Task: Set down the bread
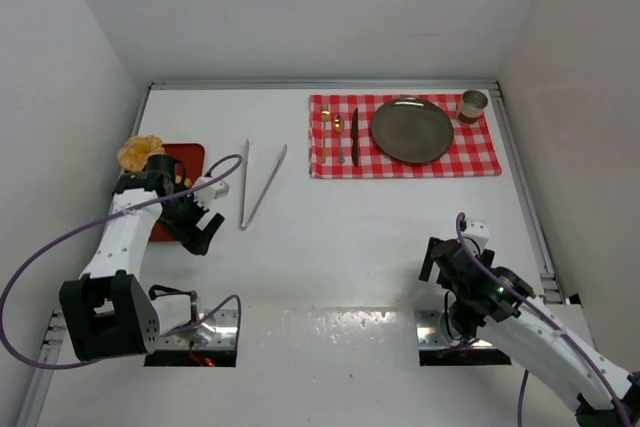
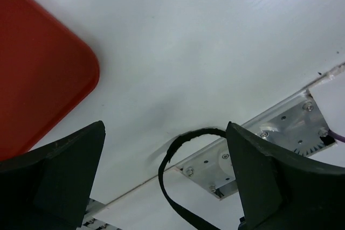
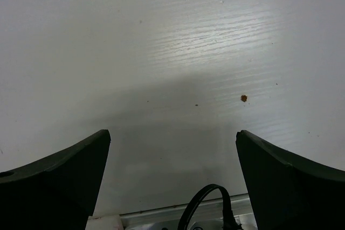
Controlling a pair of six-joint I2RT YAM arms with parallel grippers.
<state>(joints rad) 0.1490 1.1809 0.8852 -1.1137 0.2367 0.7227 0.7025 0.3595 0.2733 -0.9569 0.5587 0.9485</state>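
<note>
A white worktop (image 1: 350, 237) is boxed in by a plain white left wall (image 1: 60, 97), far wall (image 1: 320, 7) and right wall (image 1: 590, 77), with a metal rail (image 1: 320, 84) along its far edge and a bright glare (image 1: 330, 322) towards its near edge.

The tray (image 1: 190, 159) lies at the left side of the table (image 1: 330, 247), and the bread (image 1: 140, 152) sits at its far left corner. The tongs (image 1: 260, 183) lie on the table just to the right of the tray. The cloth (image 1: 400, 163) lies at the far right. On it stands the plate (image 1: 412, 130), with the knife (image 1: 354, 137) just left of the plate and the fork (image 1: 340, 152) left of the knife. The cup (image 1: 473, 105) stands at the far right corner of the cloth, beside the plate.
</note>
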